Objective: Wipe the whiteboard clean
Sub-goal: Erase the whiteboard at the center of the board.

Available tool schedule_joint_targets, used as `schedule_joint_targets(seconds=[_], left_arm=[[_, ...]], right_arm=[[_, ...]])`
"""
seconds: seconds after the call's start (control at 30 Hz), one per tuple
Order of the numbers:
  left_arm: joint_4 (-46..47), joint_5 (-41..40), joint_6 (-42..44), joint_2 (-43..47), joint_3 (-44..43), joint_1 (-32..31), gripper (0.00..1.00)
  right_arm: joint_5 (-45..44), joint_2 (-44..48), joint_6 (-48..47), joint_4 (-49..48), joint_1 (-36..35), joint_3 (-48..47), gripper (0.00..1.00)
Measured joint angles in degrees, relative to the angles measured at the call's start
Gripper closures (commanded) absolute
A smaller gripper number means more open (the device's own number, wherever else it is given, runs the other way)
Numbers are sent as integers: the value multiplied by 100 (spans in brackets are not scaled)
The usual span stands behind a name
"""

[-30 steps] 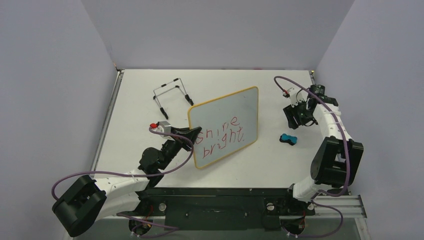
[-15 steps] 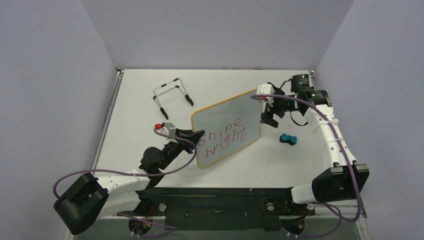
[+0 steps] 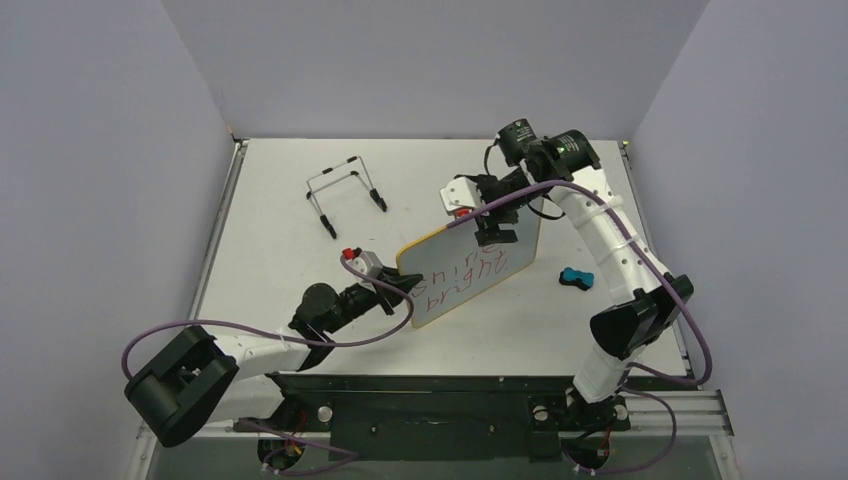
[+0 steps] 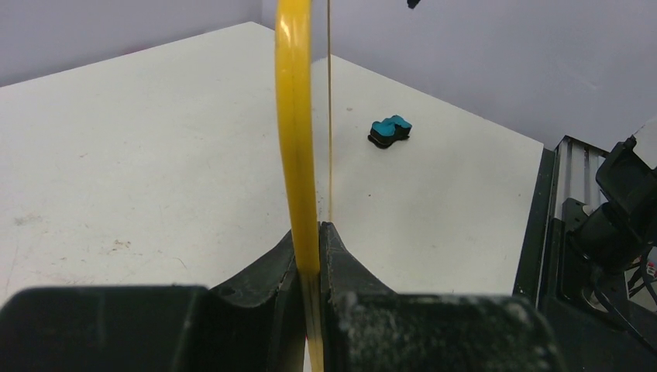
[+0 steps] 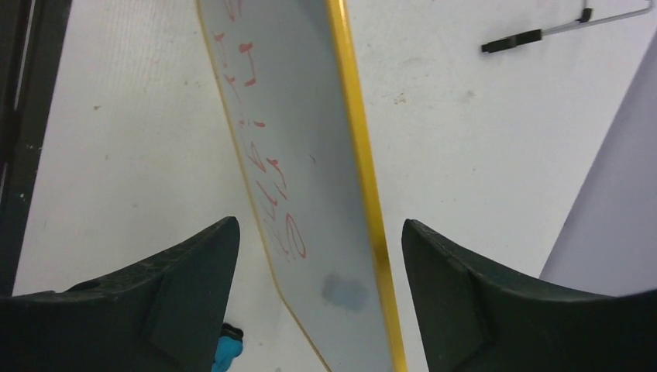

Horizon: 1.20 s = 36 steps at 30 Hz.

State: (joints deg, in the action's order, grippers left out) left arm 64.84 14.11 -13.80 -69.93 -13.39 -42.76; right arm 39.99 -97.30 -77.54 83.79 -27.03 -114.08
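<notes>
Though pinched at 9 o'clock edge by left gripper (image 4: 318, 232) and straddled at 12 by right gripper (image 5: 318, 256), spread wide and not touching, whiteboard (image 3: 470, 268) unerased: red writing (image 3: 462, 280) intact. Blue eraser (image 3: 575, 277) idle on table at 3 o'clock, yet to be fetched.

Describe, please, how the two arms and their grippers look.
Both the left arm and the right arm have white links and bulky black joint housings, with a purple cable looping alongside each. A pale camera block with a red plug sits by each wrist. The left gripper and right gripper each have two broad, tapering black fingers.
</notes>
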Motion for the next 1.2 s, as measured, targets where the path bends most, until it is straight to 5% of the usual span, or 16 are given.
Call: schedule_joint_targets(seconds=[0.23,0.37,0.43,0.53,0.73,1.2], left_arm=[[92,221,155,-136,-85,7,100],[87,326,232,-177,-138,7,99],[85,393,243,-205,-170,28,89],[105,483,192,-299,-264,61,68],[741,905,-540,-798,-538,299,62],[1976,1867,-1902,-1720,-1154,798,71]], right_arm=[[-503,-210,131,214,-330,-17,74],[-634,-398,313,210,-348,-225,91],[-645,-428,330,308,-348,-297,99],[-669,-420,361,490,-345,-341,100],[-636,-426,437,422,-339,-345,100],[-492,-459,505,356,-295,-345,100]])
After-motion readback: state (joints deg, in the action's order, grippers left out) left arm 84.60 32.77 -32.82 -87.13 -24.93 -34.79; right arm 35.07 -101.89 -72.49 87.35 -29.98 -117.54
